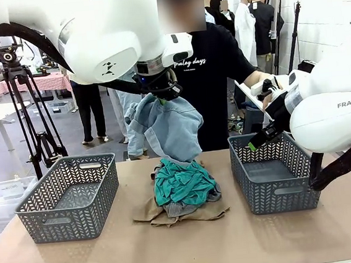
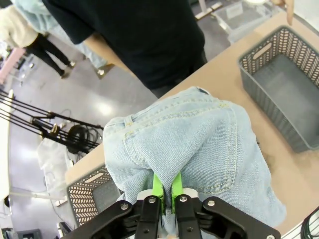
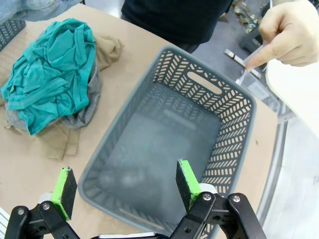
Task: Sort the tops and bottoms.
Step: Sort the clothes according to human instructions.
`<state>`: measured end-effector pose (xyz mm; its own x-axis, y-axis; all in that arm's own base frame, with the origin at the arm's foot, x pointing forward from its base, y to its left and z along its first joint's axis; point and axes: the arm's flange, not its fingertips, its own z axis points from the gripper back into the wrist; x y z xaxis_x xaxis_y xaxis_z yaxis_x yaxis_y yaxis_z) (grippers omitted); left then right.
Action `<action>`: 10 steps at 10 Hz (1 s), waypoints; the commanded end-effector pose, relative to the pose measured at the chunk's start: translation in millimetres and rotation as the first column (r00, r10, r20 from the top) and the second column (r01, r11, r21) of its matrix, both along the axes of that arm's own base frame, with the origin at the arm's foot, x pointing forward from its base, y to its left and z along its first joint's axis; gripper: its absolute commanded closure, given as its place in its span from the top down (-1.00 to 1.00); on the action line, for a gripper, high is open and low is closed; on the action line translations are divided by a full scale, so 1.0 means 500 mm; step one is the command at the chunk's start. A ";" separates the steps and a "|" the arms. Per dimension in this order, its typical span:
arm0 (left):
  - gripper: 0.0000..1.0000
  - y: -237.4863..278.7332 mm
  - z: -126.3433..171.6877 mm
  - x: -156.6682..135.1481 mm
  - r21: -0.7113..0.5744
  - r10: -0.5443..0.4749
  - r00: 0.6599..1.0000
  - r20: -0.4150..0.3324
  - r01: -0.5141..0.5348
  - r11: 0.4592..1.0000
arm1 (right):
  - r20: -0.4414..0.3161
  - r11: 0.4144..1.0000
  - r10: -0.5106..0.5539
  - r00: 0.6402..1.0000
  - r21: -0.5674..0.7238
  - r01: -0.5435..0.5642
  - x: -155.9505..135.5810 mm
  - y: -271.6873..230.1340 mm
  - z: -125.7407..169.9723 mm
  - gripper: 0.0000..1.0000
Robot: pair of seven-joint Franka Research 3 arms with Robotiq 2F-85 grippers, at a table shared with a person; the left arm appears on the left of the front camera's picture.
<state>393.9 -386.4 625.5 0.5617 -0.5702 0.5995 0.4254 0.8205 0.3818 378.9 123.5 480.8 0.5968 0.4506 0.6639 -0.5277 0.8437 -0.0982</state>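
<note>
My left gripper (image 1: 161,95) is shut on the light blue denim bottoms (image 1: 167,127), which hang lifted above the pile at the table's middle. In the left wrist view the green pads (image 2: 158,188) pinch a fold of the denim bottoms (image 2: 199,144). Under it lies the heap of tops: a teal green one (image 1: 181,182) over a grey one (image 1: 181,208) and a khaki tan one (image 1: 196,214). My right gripper (image 3: 124,190) stands open over the right basket (image 3: 164,134), holding nothing. The teal top (image 3: 50,79) lies to that basket's left in the right wrist view.
A grey basket (image 1: 70,197) stands at the left, another grey basket (image 1: 271,172) at the right. A person in a black shirt (image 1: 211,84) stands at the far side, one hand (image 3: 284,35) pointing near the right basket. A tripod (image 1: 28,114) stands behind the left basket.
</note>
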 end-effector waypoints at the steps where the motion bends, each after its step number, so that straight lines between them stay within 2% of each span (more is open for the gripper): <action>1: -1.00 0.005 0.014 -0.002 -0.001 -0.005 1.000 0.002 0.005 1.000 | 0.006 1.000 -0.003 1.000 0.007 0.003 0.005 0.000 -0.004 1.00; 2: -1.00 0.005 0.014 -0.002 -0.001 -0.005 1.000 0.002 0.005 1.000 | 0.000 1.000 0.000 1.000 0.000 0.000 0.000 0.000 0.000 1.00; 5: -1.00 0.005 0.014 -0.002 -0.001 -0.005 1.000 0.002 0.005 1.000 | 0.048 0.999 -0.007 0.999 -0.037 0.009 -0.074 -0.081 0.087 1.00; 8: -1.00 0.005 0.014 -0.002 -0.001 -0.005 1.000 0.002 0.005 1.000 | 0.073 0.989 -0.147 0.986 0.008 0.147 -0.146 -0.205 0.140 1.00; 10: -1.00 0.005 0.014 -0.002 -0.001 -0.005 1.000 0.002 0.005 1.000 | 0.039 0.978 -0.206 0.978 0.044 0.204 -0.171 -0.260 0.142 1.00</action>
